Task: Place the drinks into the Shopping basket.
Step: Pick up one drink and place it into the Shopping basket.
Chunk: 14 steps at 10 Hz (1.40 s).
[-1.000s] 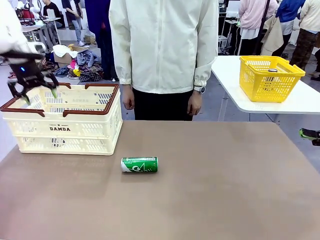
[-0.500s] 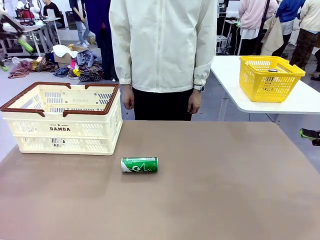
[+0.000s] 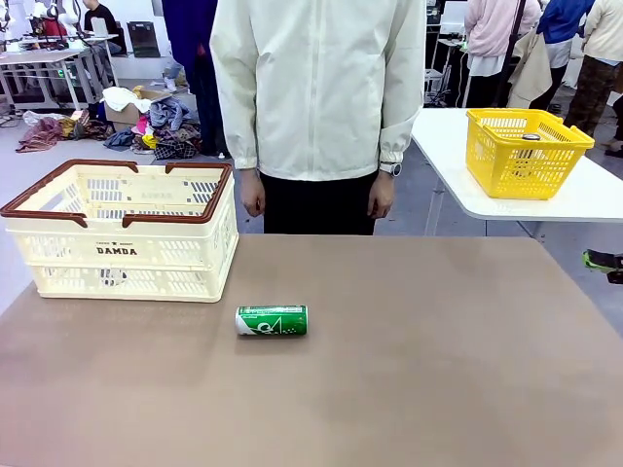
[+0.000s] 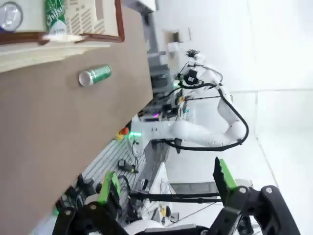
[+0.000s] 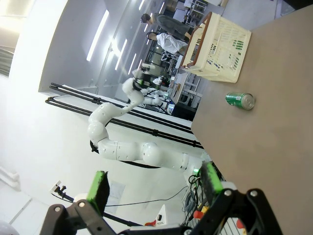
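Left gripper (image 4: 166,183): hanging raised off the table (image 4: 39,147), rolled sideways and pointing out past the table's edge toward the robot's own side. Jaws standing wide apart, green pads (image 4: 108,188) facing each other, gripping nothing.
Right gripper (image 5: 154,186): hanging clear of the table too, tilted and looking across at the other arm. Jaws spreading wide, holding nothing.
Left arm (image 5: 122,147): showing in the right wrist view, bending back on itself, wrist drawn up high and away from the tabletop.
Right arm (image 4: 195,134): showing in the left wrist view, folding at the elbow in much the same way, wrist lifted above its base.
Green can (image 3: 272,320): lying on its side on the brown tabletop, near the basket's front right corner but not touching it, well apart from both grippers.
Shopping basket (image 3: 117,229): standing upright at the table's far left, "DAMDA" side facing the robot.
Cans in basket: showing in the left wrist view inside the lattice walls, one green-and-white can (image 4: 55,14) and beside it a silver can top (image 4: 10,14).
Person: standing at the far edge in a pale jacket, arms hanging straight down, one hand (image 3: 252,201) and the other hand (image 3: 380,199) curling loosely by the hips, touching nothing.
Yellow basket (image 3: 526,146): sitting on a white side table (image 3: 584,199) off to the right.
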Each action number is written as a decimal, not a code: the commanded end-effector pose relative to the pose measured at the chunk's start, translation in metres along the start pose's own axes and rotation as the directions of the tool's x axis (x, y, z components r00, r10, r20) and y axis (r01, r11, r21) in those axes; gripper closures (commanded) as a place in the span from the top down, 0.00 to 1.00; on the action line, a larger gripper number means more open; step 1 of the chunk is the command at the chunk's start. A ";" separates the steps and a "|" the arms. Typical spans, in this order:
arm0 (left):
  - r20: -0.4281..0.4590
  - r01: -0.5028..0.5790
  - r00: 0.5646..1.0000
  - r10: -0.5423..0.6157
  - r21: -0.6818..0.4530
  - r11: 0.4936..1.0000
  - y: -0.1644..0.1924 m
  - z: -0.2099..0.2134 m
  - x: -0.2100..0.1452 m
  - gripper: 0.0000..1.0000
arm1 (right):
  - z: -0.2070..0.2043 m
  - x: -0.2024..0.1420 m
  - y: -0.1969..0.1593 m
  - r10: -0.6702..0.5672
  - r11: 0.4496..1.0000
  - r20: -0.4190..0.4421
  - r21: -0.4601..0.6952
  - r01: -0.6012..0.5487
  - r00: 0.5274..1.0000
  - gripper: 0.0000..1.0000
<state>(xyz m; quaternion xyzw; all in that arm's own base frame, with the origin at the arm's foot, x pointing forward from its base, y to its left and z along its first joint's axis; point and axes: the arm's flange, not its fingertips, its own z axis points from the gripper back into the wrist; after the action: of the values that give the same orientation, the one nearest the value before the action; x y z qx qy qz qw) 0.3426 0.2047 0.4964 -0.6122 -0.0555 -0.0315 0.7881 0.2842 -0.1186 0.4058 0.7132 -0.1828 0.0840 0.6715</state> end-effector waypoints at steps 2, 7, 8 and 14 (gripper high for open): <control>0.000 0.000 1.000 0.000 0.000 1.000 0.000 0.000 0.000 1.00 | 0.000 0.003 0.006 -0.009 1.000 0.010 0.011 0.008 1.000 1.00; 0.000 0.000 1.000 0.000 0.000 1.000 0.000 0.000 0.000 1.00 | 0.000 0.003 0.006 -0.009 1.000 0.010 0.011 0.008 1.000 1.00; 0.000 0.000 1.000 0.000 0.000 1.000 0.000 0.000 0.000 1.00 | 0.000 0.003 0.006 -0.009 1.000 0.010 0.011 0.008 1.000 1.00; 0.000 0.000 1.000 0.000 0.000 1.000 0.000 0.000 0.000 1.00 | 0.000 0.003 0.006 -0.009 1.000 0.010 0.011 0.008 1.000 1.00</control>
<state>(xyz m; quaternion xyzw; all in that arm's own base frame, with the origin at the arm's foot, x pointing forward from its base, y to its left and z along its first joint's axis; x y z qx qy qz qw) 0.3436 0.2054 0.4935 -0.6049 -0.0563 -0.0358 0.7935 0.2843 -0.1186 0.4059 0.7131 -0.1828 0.0841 0.6715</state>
